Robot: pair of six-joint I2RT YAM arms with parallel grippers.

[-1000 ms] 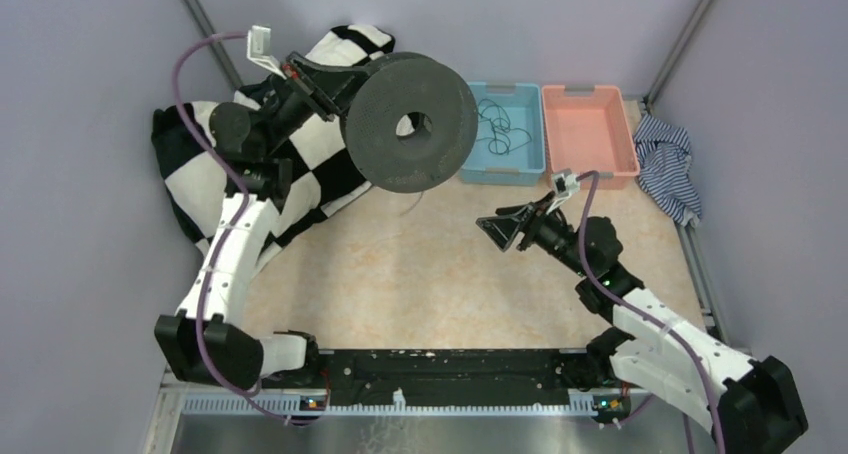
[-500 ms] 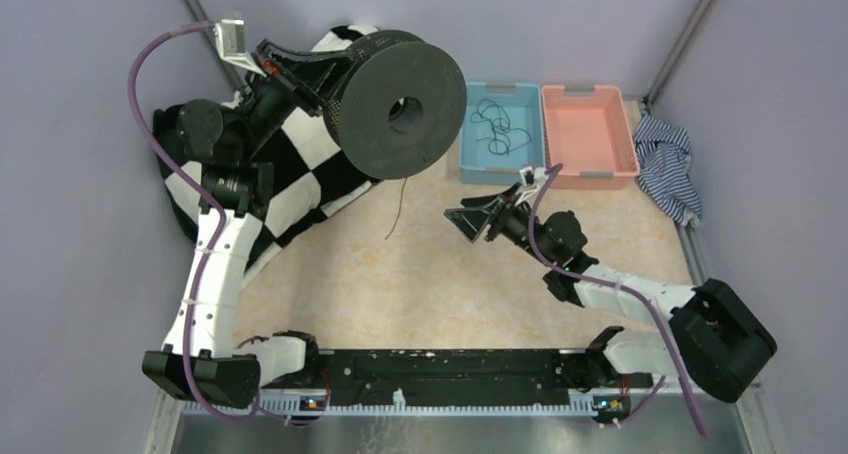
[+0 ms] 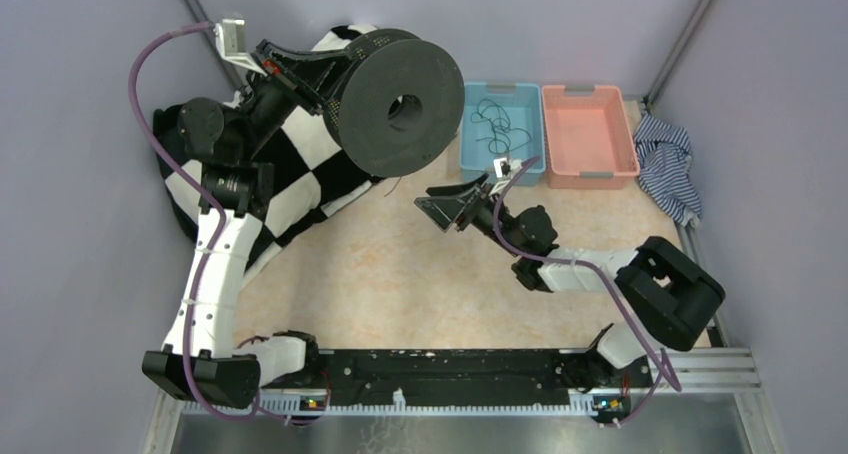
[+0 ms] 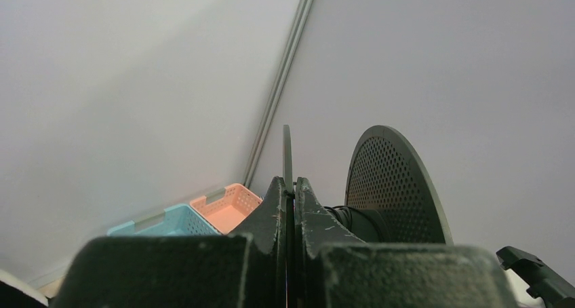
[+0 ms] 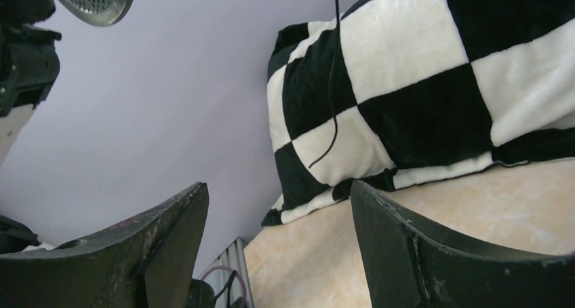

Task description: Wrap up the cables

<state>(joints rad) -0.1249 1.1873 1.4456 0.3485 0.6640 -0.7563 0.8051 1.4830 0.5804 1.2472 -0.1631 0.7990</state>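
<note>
Currently, the main change is on the right side: over the last second the right arm has swung leftward across the table, carrying the right gripper (image 3: 440,206) from a position well apart from the spool (image 3: 400,109) to one near and just below it. The left arm raised and turned the spool early in that second and has since held it unchanged, above the checkered cloth (image 3: 300,174). For the task, this suggests the approach phase is nearly complete and the next step is probably capture of the loose cable end (image 5: 332,84). In the right wrist view, that thin black wire hangs down from above in front of the cloth, ahead of the fingers and lined up with the gap between them, but not touching either one. The right gripper's jaws stand wide apart and hold nothing. The left gripper (image 4: 290,193) is fully closed, its two fingers pinched on the thin edge of one spool flange, and the perforated second flange shows just beside it. Spare cables (image 3: 495,124) lie tangled in the blue bin (image 3: 500,177), next to the pink bin (image 3: 590,177), which is empty. Winding cannot proceed until the hanging end is secured, and a wire this thin may slip between the closing fingers.
</note>
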